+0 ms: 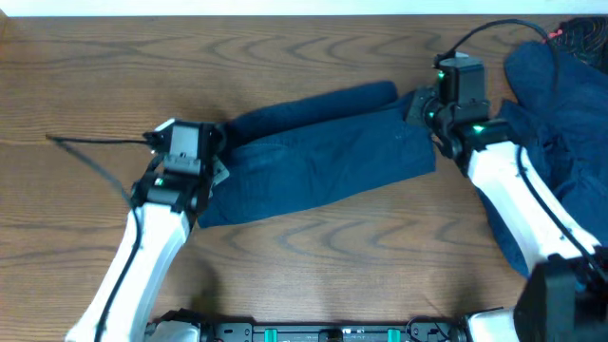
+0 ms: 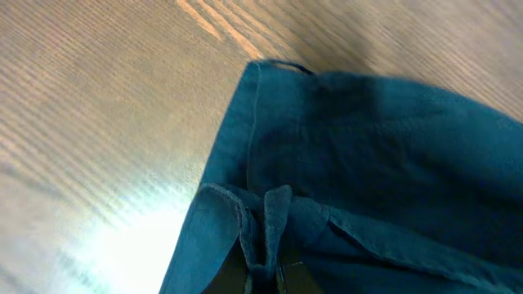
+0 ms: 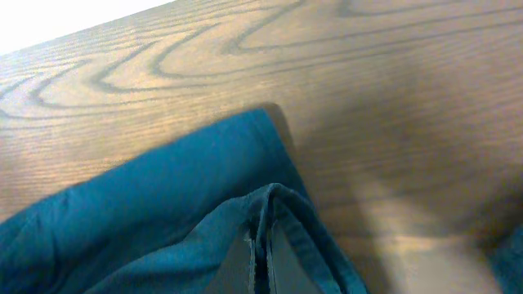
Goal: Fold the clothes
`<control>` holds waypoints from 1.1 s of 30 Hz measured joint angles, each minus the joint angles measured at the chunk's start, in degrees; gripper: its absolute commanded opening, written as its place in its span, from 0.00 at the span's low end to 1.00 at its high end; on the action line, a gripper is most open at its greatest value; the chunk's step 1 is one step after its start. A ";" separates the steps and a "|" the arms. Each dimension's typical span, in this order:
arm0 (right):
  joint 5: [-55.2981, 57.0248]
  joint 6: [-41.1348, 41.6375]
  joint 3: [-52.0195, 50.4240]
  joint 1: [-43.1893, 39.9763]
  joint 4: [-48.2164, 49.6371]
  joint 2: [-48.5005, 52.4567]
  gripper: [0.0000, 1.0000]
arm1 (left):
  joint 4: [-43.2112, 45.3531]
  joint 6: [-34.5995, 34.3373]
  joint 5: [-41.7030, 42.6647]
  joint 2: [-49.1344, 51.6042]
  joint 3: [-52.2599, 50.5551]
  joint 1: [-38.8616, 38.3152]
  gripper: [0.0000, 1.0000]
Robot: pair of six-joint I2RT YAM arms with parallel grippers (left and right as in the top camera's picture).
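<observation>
A dark navy pair of shorts [image 1: 323, 152] lies stretched across the middle of the wooden table, folded lengthwise. My left gripper [image 1: 217, 157] is shut on its left end; in the left wrist view a pinched fold of cloth [image 2: 270, 220] runs into the jaws [image 2: 274, 273]. My right gripper [image 1: 425, 112] is shut on its right end; in the right wrist view a raised cloth ridge [image 3: 274, 204] sits between the fingers [image 3: 260, 261]. More navy clothes [image 1: 560, 114] lie heaped at the far right.
The wooden table [image 1: 95, 85] spreads to the left and front. A thin dark cable [image 1: 90, 152] trails left of the left arm. A black cable [image 1: 494, 33] loops behind the right gripper. The right arm [image 1: 518, 204] crosses the heap.
</observation>
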 measured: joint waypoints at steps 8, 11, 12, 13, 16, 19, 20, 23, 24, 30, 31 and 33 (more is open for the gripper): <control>-0.22 -0.13 0.04 2.62 9.64 5.95 0.02 | 8.24 -2.34 -0.92 8.31 -0.09 5.20 0.16; 0.74 -0.13 0.24 3.15 11.85 8.46 0.09 | 9.99 -2.60 -2.03 10.40 -0.09 5.97 0.27; 0.94 -0.07 0.26 3.17 12.52 9.18 0.11 | 10.62 -2.38 -2.38 11.17 -0.09 6.16 0.31; 1.36 -0.24 0.26 3.17 13.51 10.23 0.13 | 11.28 -2.47 -2.75 11.98 -0.09 6.27 0.38; 2.38 -0.15 0.26 3.17 16.92 12.81 0.26 | 13.86 -2.84 -3.67 14.25 -0.17 6.47 0.39; 3.10 -0.55 0.33 3.17 22.53 15.02 0.39 | 16.39 -1.55 -3.26 15.10 -0.26 6.60 0.38; 3.34 -0.42 0.33 3.17 24.33 15.37 0.44 | 17.03 -0.48 -2.36 15.08 -0.24 6.71 0.38; 3.61 -0.85 0.39 3.08 30.18 15.61 0.55 | 16.76 2.67 0.39 14.73 0.61 6.97 0.39; 3.72 -0.61 0.52 3.04 30.95 15.56 0.57 | 16.15 3.58 0.87 14.56 1.36 7.04 0.39; 3.72 -1.31 0.85 1.22 20.02 12.20 0.73 | 12.44 6.69 2.58 8.17 5.16 7.13 0.41; 3.78 -1.40 0.81 0.87 17.31 11.63 0.74 | 11.15 6.93 2.75 6.82 5.40 7.13 0.41; 3.74 -2.12 1.09 -0.17 9.77 9.92 0.76 | 8.24 7.15 3.52 4.76 5.75 7.10 0.41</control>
